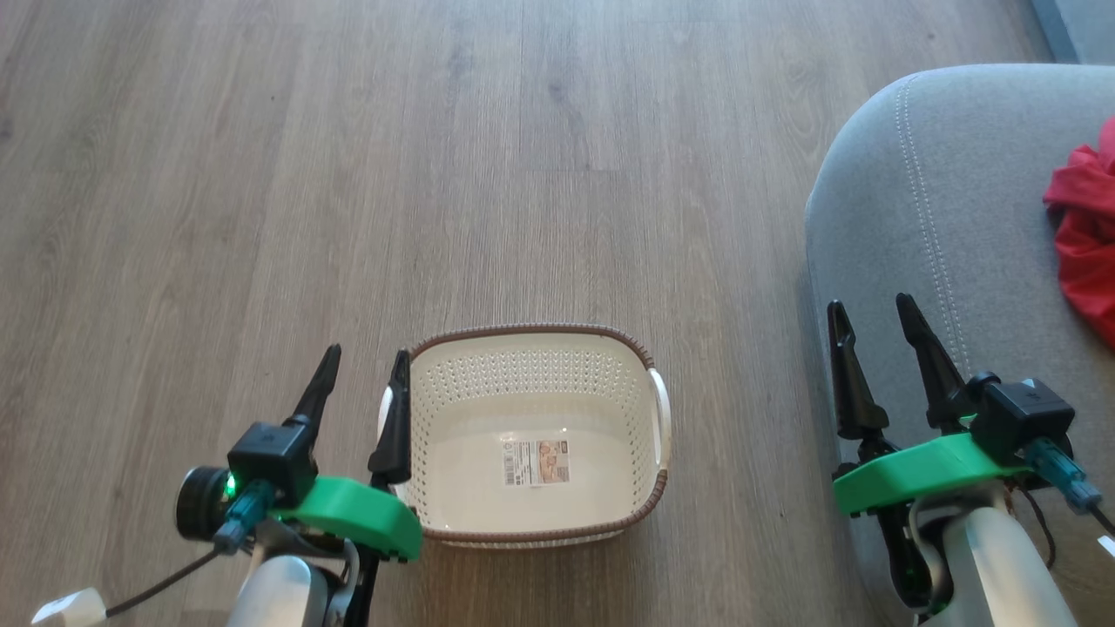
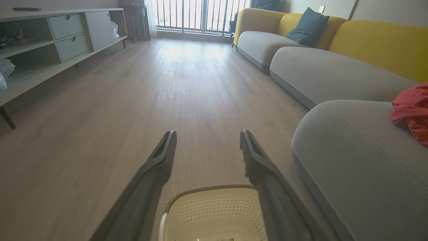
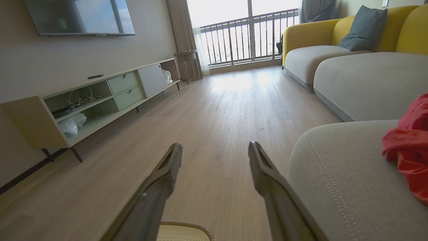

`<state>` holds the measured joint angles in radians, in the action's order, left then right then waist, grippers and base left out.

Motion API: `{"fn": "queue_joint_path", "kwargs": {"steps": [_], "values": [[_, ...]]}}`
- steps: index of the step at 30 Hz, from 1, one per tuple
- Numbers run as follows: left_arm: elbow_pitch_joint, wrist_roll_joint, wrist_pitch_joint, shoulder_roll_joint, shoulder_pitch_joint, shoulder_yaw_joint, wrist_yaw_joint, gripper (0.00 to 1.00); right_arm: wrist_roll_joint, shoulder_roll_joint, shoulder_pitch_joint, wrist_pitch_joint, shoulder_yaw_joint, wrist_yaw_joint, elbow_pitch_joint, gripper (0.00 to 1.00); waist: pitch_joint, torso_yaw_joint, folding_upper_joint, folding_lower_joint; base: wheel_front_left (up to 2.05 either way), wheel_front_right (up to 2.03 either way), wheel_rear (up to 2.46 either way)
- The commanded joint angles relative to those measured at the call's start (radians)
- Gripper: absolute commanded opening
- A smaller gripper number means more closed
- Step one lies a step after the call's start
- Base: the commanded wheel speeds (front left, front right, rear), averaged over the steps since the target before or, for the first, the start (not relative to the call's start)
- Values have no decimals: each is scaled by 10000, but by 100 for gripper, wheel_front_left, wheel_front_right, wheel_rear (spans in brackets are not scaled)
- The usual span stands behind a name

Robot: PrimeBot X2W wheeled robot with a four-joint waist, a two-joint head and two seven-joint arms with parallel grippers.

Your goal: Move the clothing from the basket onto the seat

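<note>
we see the clothing (image 1: 1089,244) – a red heap – lying on the seat (image 1: 915,174), toward its right side and well apart from the basket (image 1: 523,379). the basket stands upright on the floor (image 1: 348,174), near the seat's left edge, with a label (image 1: 536,461) showing on its bare bottom. our left gripper (image 1: 368,353) hangs above the basket's left edge, fingers spread and holding nothing. our right gripper (image 1: 871,302) hovers at the seat's left edge, fingers likewise apart — nothing between them.
</note>
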<state>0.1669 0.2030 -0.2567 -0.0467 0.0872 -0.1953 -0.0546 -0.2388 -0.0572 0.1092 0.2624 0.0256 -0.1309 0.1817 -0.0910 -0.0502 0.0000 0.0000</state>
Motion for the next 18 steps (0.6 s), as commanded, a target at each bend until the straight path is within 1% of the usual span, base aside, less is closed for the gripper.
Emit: {"fn": "queue_joint_path", "kwargs": {"steps": [1, 9, 18], "values": [[-261, 95, -51, -36, 176, 353, 85, 100, -73, 69, 239, -6, 262, 2, -325, 100, -17, 12, 0, 0, 0, 0, 0], [-216, 297, -51, -35, 201, 465, 300, 100, -148, 70, 277, -6, 303, 2, -367, 100, -84, 87, 0, 0, 0, 0, 0], [-267, 283, -51, -35, 225, 539, 406, 100, -205, 70, 268, -6, 314, 2, -299, 100, -85, 163, 0, 0, 0, 0, 0]]}}
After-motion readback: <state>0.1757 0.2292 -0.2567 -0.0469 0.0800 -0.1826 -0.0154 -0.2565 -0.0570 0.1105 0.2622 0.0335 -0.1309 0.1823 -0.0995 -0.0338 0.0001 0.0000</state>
